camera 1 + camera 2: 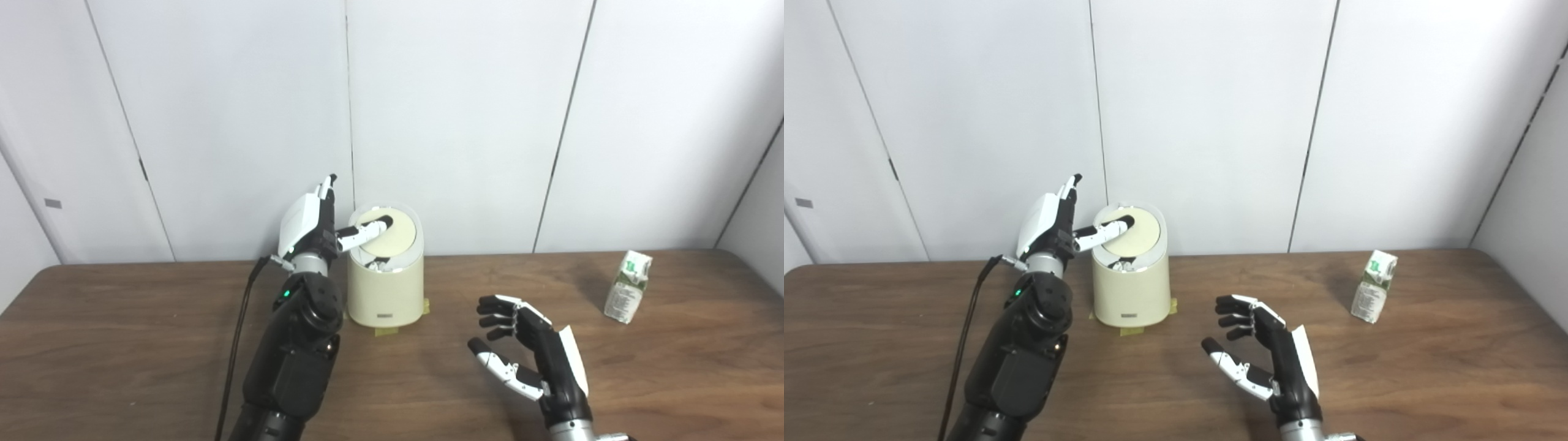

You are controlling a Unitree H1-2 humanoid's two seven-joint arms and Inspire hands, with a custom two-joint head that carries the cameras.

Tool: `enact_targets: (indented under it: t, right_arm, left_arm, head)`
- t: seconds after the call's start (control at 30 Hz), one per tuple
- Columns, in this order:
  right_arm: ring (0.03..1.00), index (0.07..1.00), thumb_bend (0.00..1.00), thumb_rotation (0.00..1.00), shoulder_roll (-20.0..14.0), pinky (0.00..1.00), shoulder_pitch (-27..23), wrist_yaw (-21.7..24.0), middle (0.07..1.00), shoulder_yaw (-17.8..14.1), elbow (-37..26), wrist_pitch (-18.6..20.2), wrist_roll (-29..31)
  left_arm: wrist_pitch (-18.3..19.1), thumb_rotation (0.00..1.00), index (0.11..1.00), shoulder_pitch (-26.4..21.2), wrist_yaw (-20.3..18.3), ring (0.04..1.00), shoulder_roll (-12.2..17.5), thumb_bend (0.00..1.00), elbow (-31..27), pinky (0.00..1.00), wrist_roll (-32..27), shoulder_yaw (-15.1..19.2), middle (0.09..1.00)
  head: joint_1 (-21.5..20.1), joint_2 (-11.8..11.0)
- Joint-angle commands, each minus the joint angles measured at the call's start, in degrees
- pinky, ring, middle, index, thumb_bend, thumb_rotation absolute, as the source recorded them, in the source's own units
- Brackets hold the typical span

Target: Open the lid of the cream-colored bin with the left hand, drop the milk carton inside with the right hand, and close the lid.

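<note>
The cream-colored bin [386, 294] stands at the back middle of the table. Its round swing lid [395, 236] is shut, and the shiny rim around it mirrors the hand at its front. My left hand [309, 229] is raised beside the bin's left side, fingers apart, with its thumb resting on the lid's left part. The milk carton [629, 286] stands upright at the far right of the table, white with green print. My right hand [520, 349] hovers open over the table's middle front, well left of the carton and holding nothing.
The wooden table [122, 343] runs the full width of the view, with white wall panels behind it. Yellow tape tabs [386, 331] stick out under the bin. A black cable [236, 349] hangs along my left arm.
</note>
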Motion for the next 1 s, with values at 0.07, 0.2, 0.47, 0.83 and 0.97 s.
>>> enact_targets:
  t: [0.07, 0.2, 0.47, 0.83, 0.97]
  right_arm:
    - [0.626, 0.670, 0.29, 0.26, -1.02, 0.53, 1.52, -0.74, 0.666, -0.01, 4.52, -1.73, -1.95]
    - [0.635, 0.672, 0.28, 0.23, -0.90, 0.54, 1.38, -0.50, 0.674, 0.12, 4.76, -2.13, -1.31]
    - [0.636, 0.666, 0.28, 0.22, -0.66, 0.54, 1.31, -1.08, 0.673, 0.12, 4.98, -2.35, -1.50]
    - [0.636, 0.665, 0.28, 0.26, -1.01, 0.55, 1.66, -1.30, 0.673, 0.32, 4.33, -2.11, -2.02]
    - [0.635, 0.667, 0.29, 0.24, -0.97, 0.55, 1.76, -0.85, 0.673, 0.30, 4.21, -1.95, -1.00]
  left_arm:
    - [-0.28, 0.41, 1.000, -5.07, 1.07, 1.000, -0.75, 0.88, 0.37, 1.00, 2.06, 0.28, 1.000]
    - [-0.29, 0.38, 1.000, -5.54, 0.56, 1.000, -0.52, 0.91, 1.22, 1.00, 2.37, -0.26, 1.000]
    - [-0.34, 0.30, 1.000, -4.65, 2.52, 1.000, 0.84, 0.94, 2.24, 1.00, 1.68, -2.72, 1.000]
    - [-0.29, 0.16, 1.000, -3.62, 3.00, 1.000, 1.91, 0.93, 4.98, 1.00, 12.80, -6.26, 1.000]
    - [-0.29, 0.11, 1.000, -3.72, 3.62, 1.000, 2.34, 0.92, 5.77, 1.00, 16.96, -7.23, 1.000]
  head:
    - [-0.13, 0.00]
    - [-0.50, -0.18]
    - [-0.39, -0.17]
    - [-0.44, 0.07]
    - [-0.57, 0.05]
